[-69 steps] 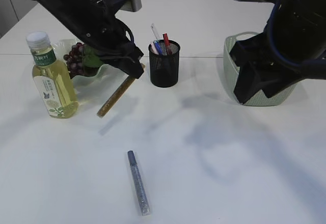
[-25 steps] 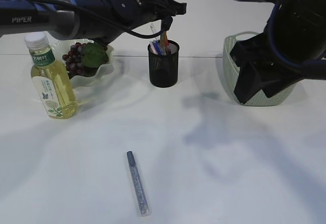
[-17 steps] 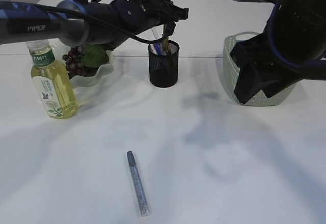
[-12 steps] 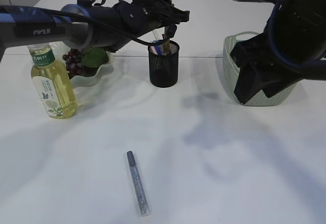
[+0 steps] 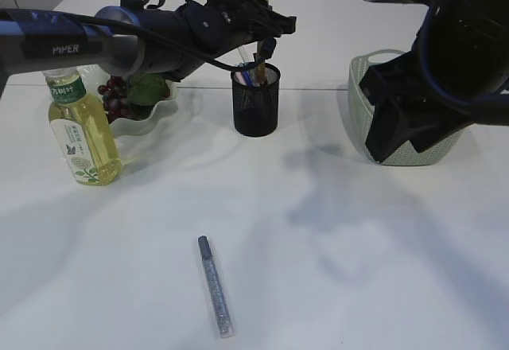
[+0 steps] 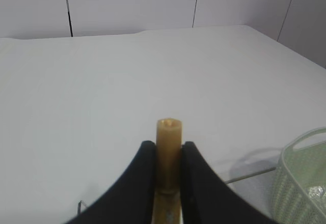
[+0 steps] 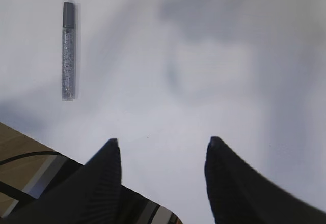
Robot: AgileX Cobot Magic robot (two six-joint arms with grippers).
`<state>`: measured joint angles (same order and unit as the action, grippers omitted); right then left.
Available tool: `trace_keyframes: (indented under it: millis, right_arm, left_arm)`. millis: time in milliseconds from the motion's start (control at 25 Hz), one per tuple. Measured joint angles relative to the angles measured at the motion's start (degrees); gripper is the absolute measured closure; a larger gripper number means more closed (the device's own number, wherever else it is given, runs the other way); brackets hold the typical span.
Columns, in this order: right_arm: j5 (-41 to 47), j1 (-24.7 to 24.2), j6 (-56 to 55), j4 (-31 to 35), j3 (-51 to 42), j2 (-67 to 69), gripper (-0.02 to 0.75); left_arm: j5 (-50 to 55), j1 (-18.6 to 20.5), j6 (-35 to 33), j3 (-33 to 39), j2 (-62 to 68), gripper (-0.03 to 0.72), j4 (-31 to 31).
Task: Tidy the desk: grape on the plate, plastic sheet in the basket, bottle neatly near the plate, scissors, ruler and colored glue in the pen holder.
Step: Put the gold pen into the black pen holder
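My left gripper (image 5: 266, 48) is shut on a gold glue tube (image 6: 168, 152), held upright over the black mesh pen holder (image 5: 256, 99), with the tube's lower end inside the rim. Red and blue items also stand in the holder; I cannot tell scissors or ruler among them. A silver glitter glue tube (image 5: 215, 285) lies on the table near the front, also in the right wrist view as the silver tube (image 7: 68, 50). My right gripper (image 7: 162, 142) hangs open and empty above bare table. Grapes (image 5: 117, 95) rest on the plate (image 5: 151, 123), the bottle (image 5: 79, 119) beside it.
The green basket (image 5: 362, 111) stands at the right, partly behind my right arm (image 5: 445, 64). The basket's rim (image 6: 300, 178) shows in the left wrist view too. The table's front edge shows at the lower left of the right wrist view.
The left arm lifted the gold glue tube from beside the plate to above the pen holder and lowered its end in. It has barely moved in the last half second. The right arm is still.
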<state>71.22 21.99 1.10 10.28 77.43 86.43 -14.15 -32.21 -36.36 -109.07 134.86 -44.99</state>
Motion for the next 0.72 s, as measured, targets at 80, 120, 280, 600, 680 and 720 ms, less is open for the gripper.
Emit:
trace_keyframes:
  millis: [80,120,280,600,680,720]
  right_arm:
    - [0.0,0.0,0.0,0.0,0.0,0.0,0.316]
    - [0.0,0.0,0.0,0.0,0.0,0.0,0.317]
    - [0.0,0.0,0.0,0.0,0.0,0.0,0.317]
    - [0.0,0.0,0.0,0.0,0.0,0.0,0.318]
    - [0.0,0.0,0.0,0.0,0.0,0.0,0.318]
    - [0.0,0.0,0.0,0.0,0.0,0.0,0.318]
  left_arm:
    - [0.0,0.0,0.0,0.0,0.0,0.604,0.0]
    - [0.0,0.0,0.0,0.0,0.0,0.604,0.0]
    - [0.0,0.0,0.0,0.0,0.0,0.604,0.0]
    - [-0.07,0.0,0.02,0.0,0.22,0.604,-0.04]
    - [-0.45,0.0,0.12,0.0,0.27,0.604,-0.13]
    - [-0.68,0.0,0.12,0.0,0.36,0.604,-0.13]
